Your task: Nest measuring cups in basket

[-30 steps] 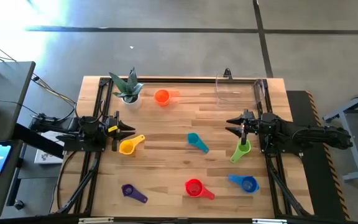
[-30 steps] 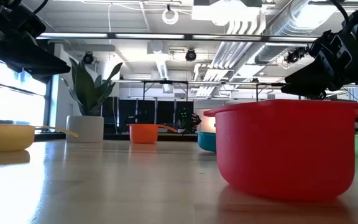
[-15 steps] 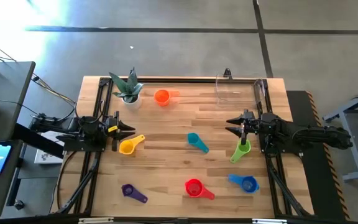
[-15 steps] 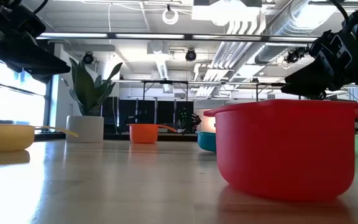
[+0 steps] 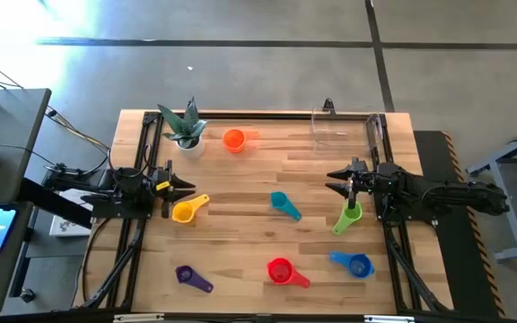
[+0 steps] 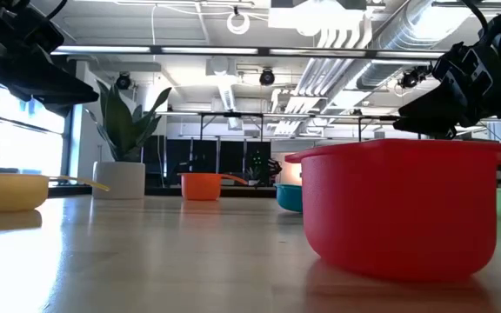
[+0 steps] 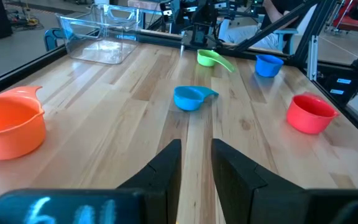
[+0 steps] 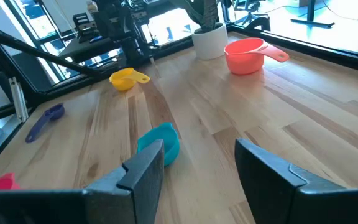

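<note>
Tabletop (image 5: 240, 215) — both claws (image 5: 187, 187) (image 5: 335, 182) raised, open, facing inward.

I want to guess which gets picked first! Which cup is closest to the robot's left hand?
The yellow cup. It sits right beside the left gripper, at the table's left side; all the other cups lie farther away.

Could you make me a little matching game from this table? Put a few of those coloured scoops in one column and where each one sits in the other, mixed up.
Things:
1. orange cup
2. yellow cup
3. green cup
4. purple cup

Places:
A. just below the right gripper
B. beside the potted plant at the table's far edge
C. near corner on the left arm's side
D. just in front of the left gripper

Pairs: 1-B, 2-D, 3-A, 4-C
</note>
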`<action>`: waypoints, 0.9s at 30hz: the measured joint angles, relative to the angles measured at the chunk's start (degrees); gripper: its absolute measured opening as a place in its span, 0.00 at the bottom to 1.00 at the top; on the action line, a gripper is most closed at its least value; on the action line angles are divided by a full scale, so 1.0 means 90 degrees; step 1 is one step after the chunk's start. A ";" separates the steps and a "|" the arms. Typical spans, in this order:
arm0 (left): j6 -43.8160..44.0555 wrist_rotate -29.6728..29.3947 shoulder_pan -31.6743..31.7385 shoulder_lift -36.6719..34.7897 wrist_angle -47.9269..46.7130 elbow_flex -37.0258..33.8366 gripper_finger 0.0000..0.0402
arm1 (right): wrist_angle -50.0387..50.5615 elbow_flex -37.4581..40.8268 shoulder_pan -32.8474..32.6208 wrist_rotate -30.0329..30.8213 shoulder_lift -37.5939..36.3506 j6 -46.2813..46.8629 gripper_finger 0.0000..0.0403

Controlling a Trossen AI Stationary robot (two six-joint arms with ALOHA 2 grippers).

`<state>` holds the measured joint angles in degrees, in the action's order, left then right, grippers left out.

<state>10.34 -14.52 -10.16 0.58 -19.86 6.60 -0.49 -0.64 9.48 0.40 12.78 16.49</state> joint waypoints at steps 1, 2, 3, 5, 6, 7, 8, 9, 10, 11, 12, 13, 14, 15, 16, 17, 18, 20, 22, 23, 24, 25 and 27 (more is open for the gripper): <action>-0.0001 -0.0001 -0.0001 0.0000 -0.0001 0.0000 0.20 | 0.0000 0.0000 0.0001 0.0000 0.0001 0.0000 0.47; -0.0002 0.0000 -0.0002 0.0000 0.0000 -0.0002 0.19 | 0.0002 0.0000 0.0000 0.0002 0.0001 0.0000 0.47; 0.0000 -0.0002 -0.0001 0.0000 0.0000 -0.0001 0.19 | 0.0001 0.0000 0.0000 0.0001 0.0001 0.0000 0.47; -0.0001 0.0000 0.0000 0.0000 0.0000 -0.0002 0.19 | 0.0000 0.0000 0.0000 0.0000 0.0002 0.0000 0.47; -0.0002 -0.0002 0.0001 0.0000 0.0000 -0.0002 0.19 | 0.0000 0.0000 0.0000 0.0000 0.0002 -0.0002 0.47; -0.0002 -0.0002 -0.0002 0.0000 0.0000 -0.0002 0.20 | 0.0002 0.0000 0.0000 0.0000 0.0000 -0.0002 0.47; 0.0000 0.0000 -0.0001 0.0000 0.0000 -0.0001 0.19 | 0.0000 0.0000 0.0000 0.0002 0.0002 -0.0001 0.47; -0.0002 0.0000 -0.0001 0.0000 0.0000 -0.0002 0.19 | 0.0002 0.0000 0.0001 0.0001 0.0000 -0.0001 0.47; -0.0002 -0.0001 0.0000 0.0000 0.0000 -0.0001 0.19 | 0.0000 0.0000 0.0002 0.0000 0.0000 0.0000 0.47; -0.0001 -0.0001 0.0000 0.0000 0.0000 -0.0002 0.19 | 0.0000 0.0000 0.0000 0.0002 0.0002 0.0000 0.47; -0.0002 0.0000 0.0000 0.0000 0.0000 -0.0002 0.19 | 0.0000 0.0000 0.0000 0.0000 0.0002 0.0000 0.47; 0.0001 0.0000 -0.0001 0.0000 0.0000 0.0001 0.19 | 0.0002 0.0000 0.0000 0.0001 0.0001 0.0000 0.47; -0.0001 0.0000 -0.0001 0.0000 0.0000 -0.0001 0.19 | 0.0000 0.0000 0.0000 0.0000 0.0002 -0.0002 0.47; 0.0001 0.0000 0.0001 0.0000 0.0002 -0.0002 0.19 | 0.0000 0.0000 0.0000 0.0000 0.0002 -0.0002 0.47; -0.0002 0.0000 0.0001 0.0000 0.0002 -0.0002 0.19 | 0.0000 0.0000 0.0002 0.0000 0.0001 0.0000 0.47; 0.0001 0.0000 -0.0002 0.0000 0.0001 -0.0001 0.20 | 0.0001 0.0000 0.0000 0.0001 0.0000 -0.0002 0.47; 0.0001 0.0000 0.0001 0.0000 0.0000 0.0000 0.20 | 0.0000 0.0000 0.0000 0.0000 0.0000 -0.0001 0.47; 0.0000 0.0000 0.0000 0.0000 0.0001 -0.0002 0.19 | 0.0000 0.0000 0.0000 0.0000 0.0000 -0.0002 0.47; 0.0002 0.0000 -0.0002 0.0000 0.0002 -0.0002 0.20 | 0.0002 0.0000 0.0000 0.0000 0.0002 -0.0002 0.47; 0.0016 -0.0001 -0.0001 0.0000 0.0005 -0.0001 0.19 | 0.0000 0.0000 0.0002 0.0000 0.0000 0.0000 0.47; 0.0087 0.0000 0.0000 0.0000 0.0005 -0.0002 0.19 | 0.0001 0.0000 0.0001 0.0001 0.0001 -0.0001 0.47; 0.0220 0.0000 -0.0002 0.0000 0.0005 0.0001 0.20 | 0.0001 0.0000 0.0000 0.0000 0.0000 -0.0002 0.47; 0.0580 -0.0001 0.0000 0.0000 0.0005 -0.0001 0.19 | 0.0000 0.0000 0.0000 0.0001 0.0000 0.0000 0.47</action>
<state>15.56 -14.53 -10.16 0.58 -19.81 6.60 -0.49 -0.65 9.47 0.41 12.78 16.48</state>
